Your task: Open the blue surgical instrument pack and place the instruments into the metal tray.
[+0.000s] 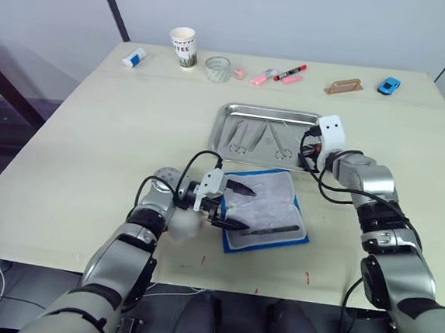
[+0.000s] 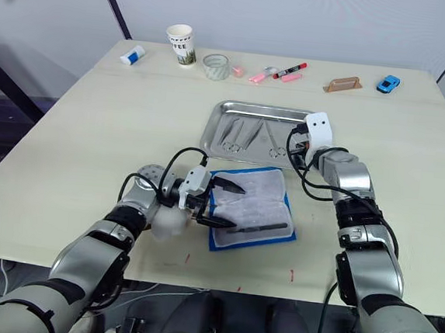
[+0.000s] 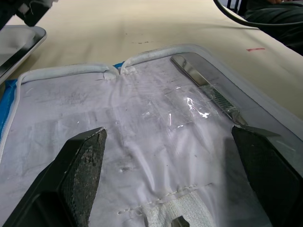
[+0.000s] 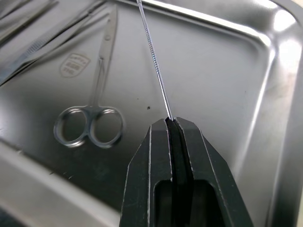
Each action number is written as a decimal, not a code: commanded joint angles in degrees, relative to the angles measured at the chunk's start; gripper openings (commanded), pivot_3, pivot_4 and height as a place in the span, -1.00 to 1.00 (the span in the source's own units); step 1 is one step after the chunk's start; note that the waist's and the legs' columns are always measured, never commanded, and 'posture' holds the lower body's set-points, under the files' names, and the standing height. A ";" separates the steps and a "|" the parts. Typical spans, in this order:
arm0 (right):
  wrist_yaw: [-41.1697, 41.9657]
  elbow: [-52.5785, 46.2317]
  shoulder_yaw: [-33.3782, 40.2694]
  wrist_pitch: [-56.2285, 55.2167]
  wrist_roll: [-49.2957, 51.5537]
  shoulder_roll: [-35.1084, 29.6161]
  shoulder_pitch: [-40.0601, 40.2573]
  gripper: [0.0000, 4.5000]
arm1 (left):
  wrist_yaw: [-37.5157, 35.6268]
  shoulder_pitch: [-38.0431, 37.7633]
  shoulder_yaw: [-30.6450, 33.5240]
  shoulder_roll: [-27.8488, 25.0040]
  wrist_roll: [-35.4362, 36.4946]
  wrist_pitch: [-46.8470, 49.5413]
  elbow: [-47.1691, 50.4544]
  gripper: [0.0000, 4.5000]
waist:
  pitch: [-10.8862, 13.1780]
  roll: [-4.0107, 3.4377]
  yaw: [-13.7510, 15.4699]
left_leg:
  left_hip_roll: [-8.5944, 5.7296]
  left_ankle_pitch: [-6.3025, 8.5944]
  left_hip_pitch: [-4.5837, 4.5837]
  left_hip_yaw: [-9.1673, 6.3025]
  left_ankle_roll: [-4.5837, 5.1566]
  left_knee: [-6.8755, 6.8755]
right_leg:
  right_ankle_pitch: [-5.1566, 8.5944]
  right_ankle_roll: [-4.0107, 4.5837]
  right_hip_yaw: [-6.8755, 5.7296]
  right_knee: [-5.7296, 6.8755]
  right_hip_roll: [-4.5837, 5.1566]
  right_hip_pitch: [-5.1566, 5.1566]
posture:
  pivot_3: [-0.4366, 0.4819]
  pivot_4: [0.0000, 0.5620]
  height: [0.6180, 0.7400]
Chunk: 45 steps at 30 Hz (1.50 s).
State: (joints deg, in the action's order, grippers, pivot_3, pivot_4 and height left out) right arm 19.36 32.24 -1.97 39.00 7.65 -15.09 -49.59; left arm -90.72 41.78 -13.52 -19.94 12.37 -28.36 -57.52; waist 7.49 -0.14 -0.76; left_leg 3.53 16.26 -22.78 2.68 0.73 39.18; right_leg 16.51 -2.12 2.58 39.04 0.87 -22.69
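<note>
The blue surgical instrument pack lies open near the table's front edge, pale lining up. One slim silver instrument rests on its near side. My left gripper stands open over the pack's left part, one finger on each side of the lining, holding nothing. Just behind the pack sits the metal tray, with scissors and other silver instruments in it. My right gripper is over the tray's right end, shut on a thin silver instrument that points into the tray.
Along the far edge stand a paper cup, a glass, pink and red marker pens, a brown object, a blue toy car and a small white bottle. Bare tabletop lies left of the tray.
</note>
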 commanded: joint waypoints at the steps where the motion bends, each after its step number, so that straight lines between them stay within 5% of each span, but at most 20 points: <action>1: -0.16 1.80 0.88 -2.96 -0.70 0.31 -2.87 -0.96 | -1.78 -2.73 -1.41 -0.46 -3.07 0.32 -3.48 1.00 | 0.00 -0.01 0.00 | 0.00 0.00 -0.01 0.00 0.00 0.00 | 0.00 0.00 0.00 0.00 0.00 0.00 | -0.05 -0.47 0.64; 6: 0.77 4.24 0.66 -4.18 -1.13 0.91 -3.71 -0.96 | -1.78 -3.06 -1.33 -0.68 -3.06 0.30 -3.25 1.00 | -0.01 -0.03 -0.03 | 0.00 0.00 0.00 0.00 0.00 0.00 | 0.00 0.00 0.00 0.01 0.00 0.00 | -0.05 -0.47 0.64; 9: 1.21 4.41 0.76 -4.47 -1.13 0.98 -3.81 -0.63 | -1.78 -3.24 -1.32 -0.75 -3.01 0.34 -3.09 1.00 | -0.01 -0.03 -0.04 | 0.00 0.00 0.00 0.00 0.00 0.00 | 0.00 0.00 0.01 0.01 0.00 0.00 | -0.05 -0.47 0.64; 17: 3.75 -2.81 0.93 -4.40 -0.41 -0.71 -1.59 0.99 | -1.78 -3.49 -1.26 -0.83 -3.01 0.37 -2.84 1.00 | 0.00 -0.04 -0.09 | 0.00 0.00 0.00 0.00 0.00 -0.01 | 0.00 0.00 0.01 0.01 0.00 -0.01 | -0.05 -0.47 0.64; 22: 10.84 -15.15 -0.50 -2.39 1.36 -4.74 3.40 0.99 | -1.78 -3.34 -1.11 -0.77 -3.12 0.35 -3.05 1.00 | 0.00 -0.04 -0.06 | 0.00 0.00 -0.01 -0.02 0.00 -0.02 | 0.00 0.00 0.00 -0.01 0.00 -0.01 | -0.05 -0.47 0.64; 29: 31.55 -33.99 -0.42 -9.11 9.84 -14.77 18.20 0.99 | -1.78 -3.12 -1.02 -0.58 -3.21 0.27 -3.32 1.00 | 0.01 -0.03 -0.03 | 0.00 0.00 -0.02 -0.04 0.00 -0.04 | 0.01 -0.01 -0.01 -0.06 -0.01 0.01 | -0.05 -0.47 0.64; 37: 44.45 -42.44 -4.92 -14.02 11.89 -22.07 27.06 0.99 | -1.78 -2.42 -0.87 -0.53 -3.64 0.07 -4.13 1.00 | 0.03 0.00 -0.03 | 0.00 0.00 0.02 -0.04 0.00 -0.04 | 0.01 -0.01 0.00 -0.07 -0.04 0.02 | -0.05 -0.47 0.64; 45: 46.86 -39.94 -12.66 -19.97 5.65 -22.68 26.87 0.99 | -1.78 -2.10 -1.09 -0.89 -3.65 0.05 -4.00 1.00 | 0.05 0.03 0.04 | 0.00 0.00 0.02 -0.05 0.00 -0.03 | 0.01 0.00 -0.02 -0.08 -0.04 0.02 | -0.05 -0.47 0.64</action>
State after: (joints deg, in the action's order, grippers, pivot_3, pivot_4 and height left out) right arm 65.83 -7.79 -14.19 20.93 14.04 -37.90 -21.58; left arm -90.72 41.88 -13.13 -19.93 11.86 -28.51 -57.73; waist 7.54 -0.11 -0.72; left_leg 3.52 16.26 -22.76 2.64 0.73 39.15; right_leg 16.52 -2.12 2.56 38.97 0.83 -22.68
